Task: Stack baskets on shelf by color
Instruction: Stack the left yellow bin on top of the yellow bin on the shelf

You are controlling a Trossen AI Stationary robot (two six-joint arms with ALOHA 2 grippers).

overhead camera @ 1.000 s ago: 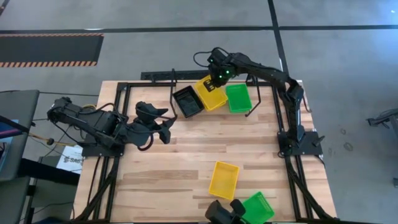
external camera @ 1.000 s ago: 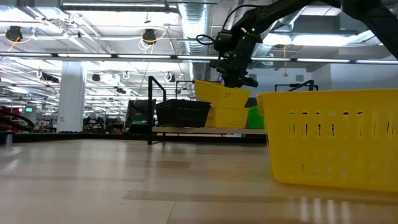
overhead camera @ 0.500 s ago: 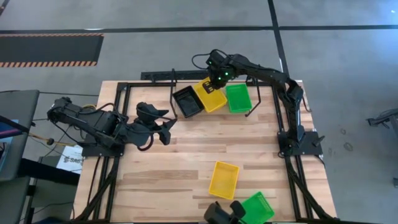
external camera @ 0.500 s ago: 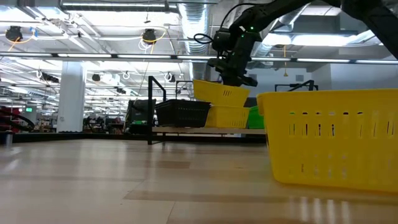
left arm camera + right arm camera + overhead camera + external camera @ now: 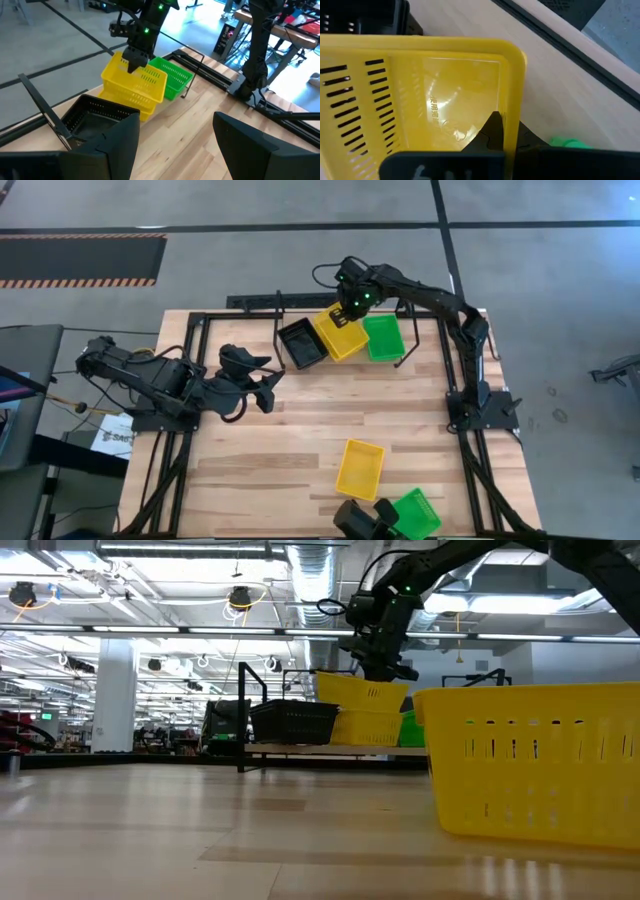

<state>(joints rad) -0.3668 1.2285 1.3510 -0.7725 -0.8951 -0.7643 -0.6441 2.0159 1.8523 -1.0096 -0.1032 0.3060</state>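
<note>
Now your left gripper (image 5: pixel 262 383) waits at mid-left, fingers apart. Right of it, the right gripper (image 5: pixel 343 311) stays clamped on the yellow basket (image 5: pixel 339 332), which has shifted slightly over the shelf's (image 5: pixel 276 330) middle yellow stack, not released.

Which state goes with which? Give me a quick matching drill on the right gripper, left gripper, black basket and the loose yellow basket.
Things:
1. right gripper
2. left gripper
3. black basket
4. loose yellow basket

States:
A. open, holding nothing
B. on the shelf, left end
C. on the bare table, near edge
D. shut on the held yellow basket above the shelf

Pairs: 1-D, 2-A, 3-B, 4-C
</note>
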